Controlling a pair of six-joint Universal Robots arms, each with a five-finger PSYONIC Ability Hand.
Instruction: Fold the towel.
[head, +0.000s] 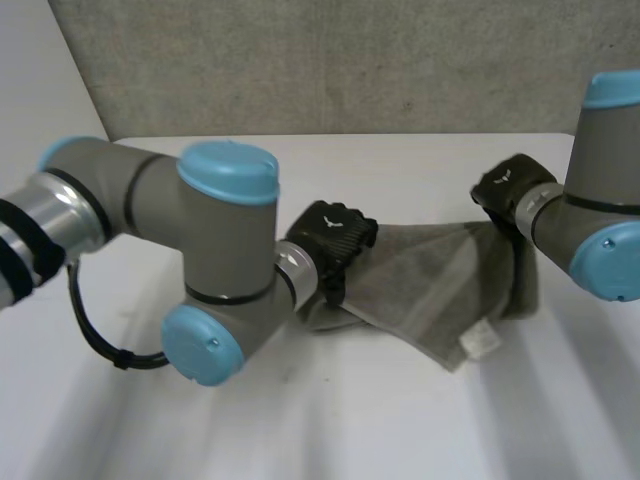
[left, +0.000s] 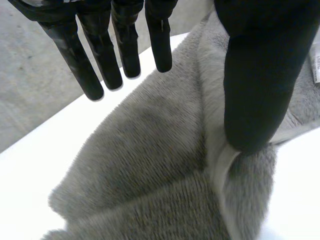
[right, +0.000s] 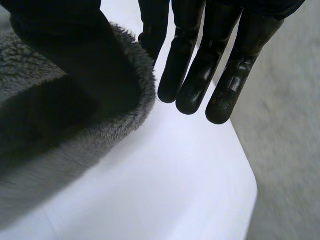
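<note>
Towel position: the grey towel (head: 430, 285) lies rumpled on the table (head: 400, 430), right of centre, stretched between the two robot hands.
Towel shape: its left end lies flat in folded layers; its right end rises toward the right robot hand.
Towel label: a white label (head: 480, 340) sits at the near edge of the towel, toward its right end.
Left robot hand: the left robot hand (head: 335, 238) is at the towel's left end. In the left wrist view its fingers (left: 100, 60) are straight and spread well apart from the thumb (left: 255, 100). The thumb tip rests on the pale hem of the towel; the fingertips hang above the pile. The cloth is not clamped.
Right robot hand: the right robot hand (head: 508, 188) is at the towel's far right end. In the right wrist view its fingers (right: 200, 75) are straight and held away from the thumb, with bare table below them. A curled towel edge wraps beside the thumb; the hand holds the towel's raised right end.
Arms: the left arm (head: 200, 230) reaches in from the left, the right arm (head: 600, 220) from the right.
</note>
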